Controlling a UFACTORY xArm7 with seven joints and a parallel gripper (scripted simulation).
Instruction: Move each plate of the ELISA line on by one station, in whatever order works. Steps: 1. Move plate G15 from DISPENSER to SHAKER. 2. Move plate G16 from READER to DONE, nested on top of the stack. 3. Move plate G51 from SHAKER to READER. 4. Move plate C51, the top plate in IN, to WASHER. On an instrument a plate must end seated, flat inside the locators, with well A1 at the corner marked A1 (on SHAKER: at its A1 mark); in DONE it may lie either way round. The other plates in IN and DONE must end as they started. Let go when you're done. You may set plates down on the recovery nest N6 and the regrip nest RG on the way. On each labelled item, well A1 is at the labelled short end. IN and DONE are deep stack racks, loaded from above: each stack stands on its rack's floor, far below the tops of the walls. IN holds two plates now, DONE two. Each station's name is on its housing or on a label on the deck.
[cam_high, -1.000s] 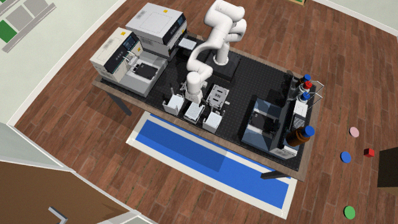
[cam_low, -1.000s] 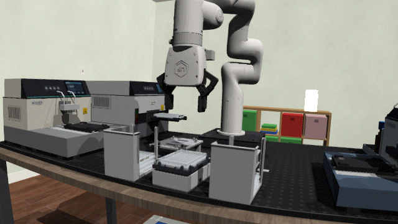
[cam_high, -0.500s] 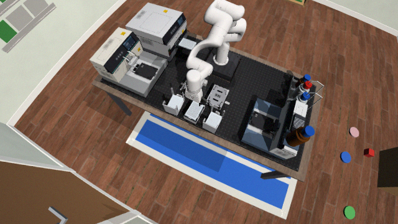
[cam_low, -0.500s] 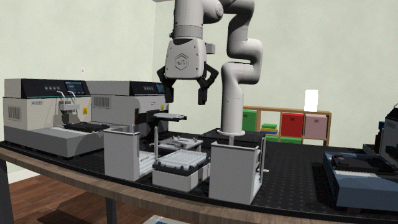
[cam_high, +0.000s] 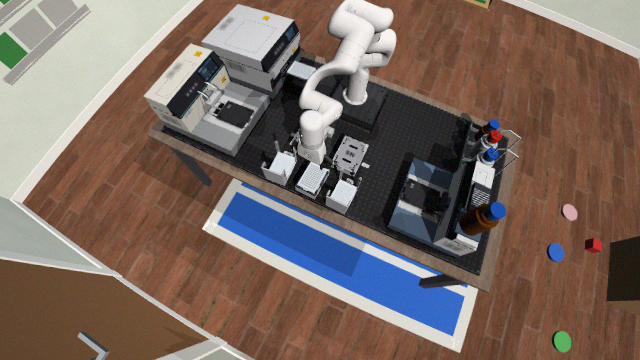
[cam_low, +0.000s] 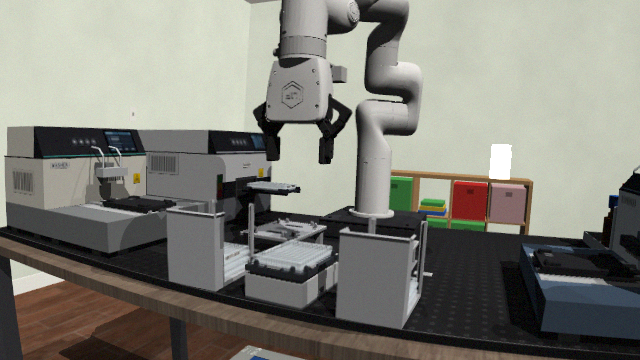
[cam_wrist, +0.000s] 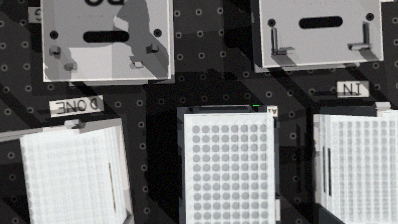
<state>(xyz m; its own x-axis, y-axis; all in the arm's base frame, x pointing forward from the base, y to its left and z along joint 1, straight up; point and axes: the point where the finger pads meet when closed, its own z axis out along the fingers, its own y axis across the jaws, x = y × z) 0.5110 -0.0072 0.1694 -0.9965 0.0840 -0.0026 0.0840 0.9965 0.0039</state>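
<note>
My gripper (cam_low: 299, 149) is open and empty, and its fingers do not show in the wrist view. It hangs high above a white well plate (cam_high: 312, 178) (cam_low: 292, 254) (cam_wrist: 232, 165) that lies flat on the shaker between the two racks. An A1 mark (cam_wrist: 272, 109) sits at the plate's far right corner. The DONE rack (cam_high: 272, 174) (cam_low: 192, 255) stands to its left, with a white plate (cam_wrist: 70, 175) on top of its stack. The IN rack (cam_high: 334, 204) (cam_low: 372, 280) stands to its right, also with a white plate (cam_wrist: 357, 170) on top. Another plate (cam_high: 301, 70) (cam_low: 272, 187) sits on the reader's tray. The plate labels are too small to read.
Two grey nests (cam_wrist: 60, 20) (cam_wrist: 320, 50) lie just behind the racks; one of them also shows in the top view (cam_high: 350, 152). The washer (cam_high: 185, 90) (cam_low: 50, 170) and the reader (cam_high: 250, 37) (cam_low: 200, 160) stand at the left. The blue dispenser (cam_high: 430, 200) (cam_low: 570, 295) and some bottles (cam_high: 482, 220) stand at the right.
</note>
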